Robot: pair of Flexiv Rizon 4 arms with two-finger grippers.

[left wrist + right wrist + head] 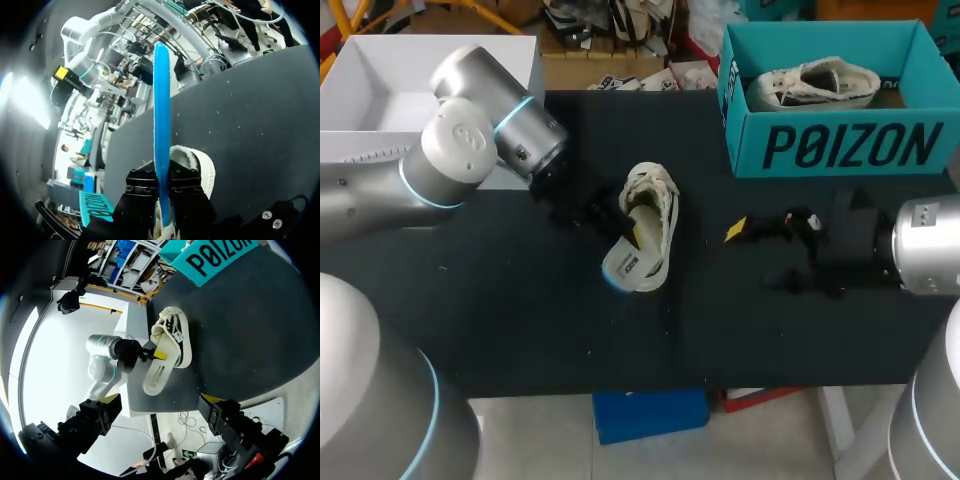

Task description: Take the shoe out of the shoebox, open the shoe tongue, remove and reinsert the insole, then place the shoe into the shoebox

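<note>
Left hand (163, 200): closed on the insole (161, 115), which stands edge-on between its two fingers, blue underside showing.

Insole: partly out of the shoe (655, 205). In the head view its lower end projects past the shoe's opening, just below the centre of the frame. The rest remains inside.

Shoe: lies on the table (520, 320) at the centre of the frame and is held by nothing but the insole. Its tongue looks laid open, though detail is poor.

Right hand (159, 399): fingers wide apart and empty, hovering at the right of the head view, well apart from the shoe.

Box (840, 145): teal, in the upper right of the frame, with a second shoe (815, 85) inside. A white box (380, 100) sits at the upper left.

Assessment: the insole step is in hand. One moment does not show whether the insole is being drawn out or fed back in.

- The travel should run along the shoe's length at a shallow angle, so that the insole slides rather than buckles.
- The shoe is unrestrained and may drag or roll with the insole. The right hand would do well to pin the shoe's side or toe first.
- For reinsertion, lead with the toe end, keep it flat against the sole, then press the heel down last.
- The grip should stay near the insole's edge, so that the fingers do not foul the collar.
</note>
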